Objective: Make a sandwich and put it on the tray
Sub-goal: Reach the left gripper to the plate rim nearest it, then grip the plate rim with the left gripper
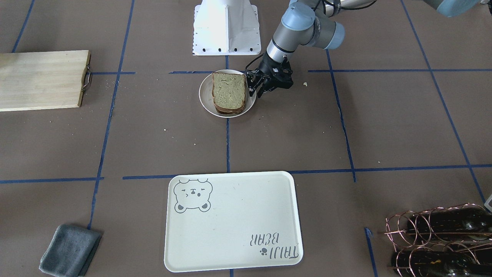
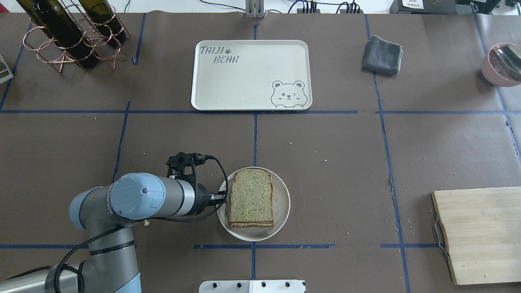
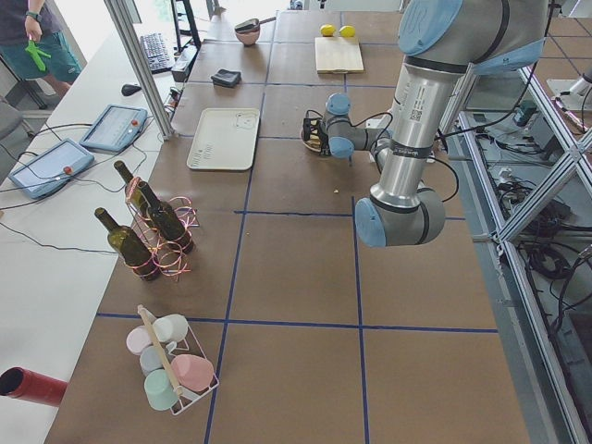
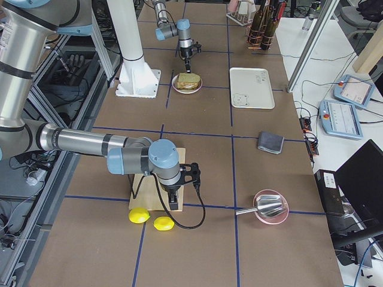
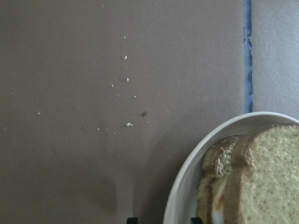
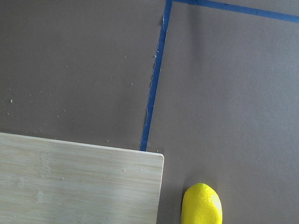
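Note:
The sandwich [image 1: 229,92] lies on a small round white plate [image 1: 205,100]: two tan bread slices stacked, with a bit of white and orange egg [image 5: 218,201] showing between them in the left wrist view. My left gripper [image 1: 256,87] is low at the plate's edge, on my left of the sandwich [image 2: 251,198]. It is closing, with the plate rim [image 5: 187,186] between its two fingertips. The cream tray [image 2: 244,77] with the bear face lies beyond, with nothing on it. My right gripper [image 4: 173,200] hangs over the wooden board's corner; I cannot tell whether it is open or shut.
A wooden board [image 2: 480,232] with a metal handle lies at my right, two lemons [image 6: 202,205] beside it. A grey cloth [image 2: 382,55] and a pink bowl [image 2: 502,63] are at the far right. A copper rack of wine bottles [image 2: 69,32] stands far left.

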You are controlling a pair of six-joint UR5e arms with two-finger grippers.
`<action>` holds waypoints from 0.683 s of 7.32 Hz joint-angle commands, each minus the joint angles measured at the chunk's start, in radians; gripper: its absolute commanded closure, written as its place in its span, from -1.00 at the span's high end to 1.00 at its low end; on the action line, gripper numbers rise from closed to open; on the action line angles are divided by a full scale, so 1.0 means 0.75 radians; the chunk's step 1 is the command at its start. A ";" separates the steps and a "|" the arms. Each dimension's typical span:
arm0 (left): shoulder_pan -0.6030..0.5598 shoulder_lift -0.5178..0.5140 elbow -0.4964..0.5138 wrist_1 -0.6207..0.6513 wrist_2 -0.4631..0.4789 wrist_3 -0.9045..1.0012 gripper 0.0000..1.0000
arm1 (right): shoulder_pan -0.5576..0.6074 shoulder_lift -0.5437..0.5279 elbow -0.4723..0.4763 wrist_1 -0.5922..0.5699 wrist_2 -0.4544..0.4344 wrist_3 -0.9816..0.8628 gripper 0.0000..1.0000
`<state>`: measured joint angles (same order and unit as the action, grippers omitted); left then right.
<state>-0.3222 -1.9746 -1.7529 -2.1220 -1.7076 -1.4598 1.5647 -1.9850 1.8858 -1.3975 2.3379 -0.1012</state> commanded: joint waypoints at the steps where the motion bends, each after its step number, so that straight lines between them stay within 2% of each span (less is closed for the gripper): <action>1: 0.002 0.003 0.022 -0.028 0.000 0.001 -1.00 | 0.000 0.002 -0.001 0.000 -0.004 0.000 1.00; 5: -0.014 -0.016 -0.005 -0.075 -0.018 0.020 -1.00 | 0.000 0.002 -0.005 0.000 -0.016 0.000 1.00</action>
<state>-0.3244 -1.9806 -1.7496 -2.1764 -1.7175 -1.4506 1.5647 -1.9839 1.8834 -1.3975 2.3296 -0.1012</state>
